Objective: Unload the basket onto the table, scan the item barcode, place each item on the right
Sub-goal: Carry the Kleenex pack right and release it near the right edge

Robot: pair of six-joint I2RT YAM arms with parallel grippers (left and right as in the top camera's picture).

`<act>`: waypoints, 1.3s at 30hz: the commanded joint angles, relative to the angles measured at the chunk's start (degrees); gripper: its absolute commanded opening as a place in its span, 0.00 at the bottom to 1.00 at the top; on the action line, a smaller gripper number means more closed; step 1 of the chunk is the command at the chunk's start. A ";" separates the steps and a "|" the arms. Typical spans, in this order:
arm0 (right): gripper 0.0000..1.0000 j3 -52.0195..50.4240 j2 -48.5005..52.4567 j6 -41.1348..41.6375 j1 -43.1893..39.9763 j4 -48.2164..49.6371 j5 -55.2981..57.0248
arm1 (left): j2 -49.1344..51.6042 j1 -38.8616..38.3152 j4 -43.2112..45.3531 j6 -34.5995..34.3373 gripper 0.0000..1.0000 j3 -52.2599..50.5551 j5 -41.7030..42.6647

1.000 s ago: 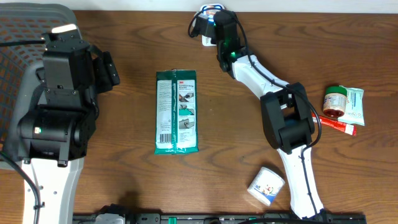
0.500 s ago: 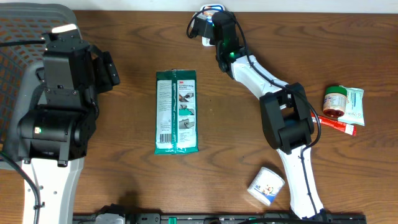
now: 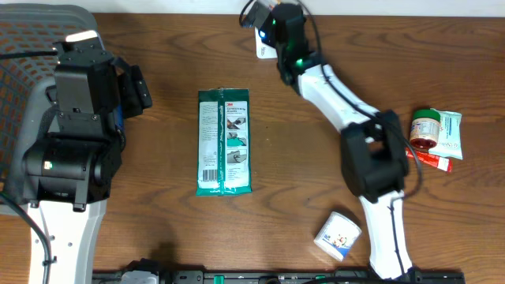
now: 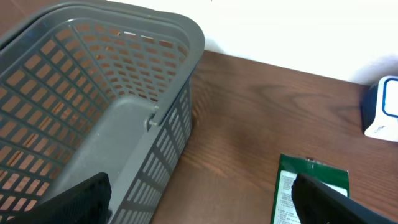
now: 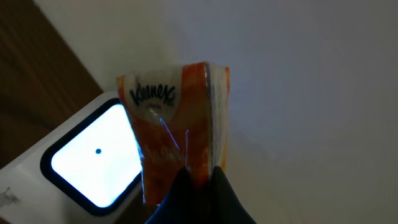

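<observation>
Right wrist view: the right pincer (image 5: 198,179) was seen pinched narrowly on the lower edge of an orange tissue pack (image 5: 180,118), its fingertips almost touching through the wrapper. The pack was held upright, just beside the lit window of the white scanner (image 5: 93,162) and overlapping the window's right edge from this angle. The branded face was turned towards the camera. No barcode was visible, and it could not be told whether the code faced the window.

In the overhead view the right arm was reached to the far edge of the bench (image 3: 158,237), where the scanner stood. The left pincer (image 4: 196,186) was spread wide and held nothing; it was parked beside the grey basket (image 4: 93,93). A green wipes packet (image 3: 224,142) lay flat near the middle of the bench, well apart from both pincers.

The step in hand was judged to be removal of the held pack from the scanner. For the next move, the pack would need to be carried to the items at the right of the bench, with the grip kept firm on the thin edge. The soft wrapper was likely to flex, so gentle carrying was advisable.
</observation>
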 commanded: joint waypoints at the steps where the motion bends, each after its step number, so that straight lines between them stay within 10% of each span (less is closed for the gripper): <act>1: 0.01 0.74 -11.26 9.99 -0.55 -7.34 -0.52 | 0.07 0.13 0.02 -0.52 0.92 0.42 -0.76; 20: 0.01 -0.94 -32.06 41.62 -6.64 -85.29 -8.22 | 0.07 0.13 0.02 -0.52 0.92 0.42 -0.76; 34: 0.05 -31.41 -31.78 47.43 -18.75 -67.21 1.86 | 0.07 0.13 0.02 -0.52 0.92 0.42 -0.76; 39: 0.27 -37.88 -31.78 47.25 -23.47 -59.82 1.84 | 0.07 0.13 0.02 -0.50 0.92 0.42 -0.76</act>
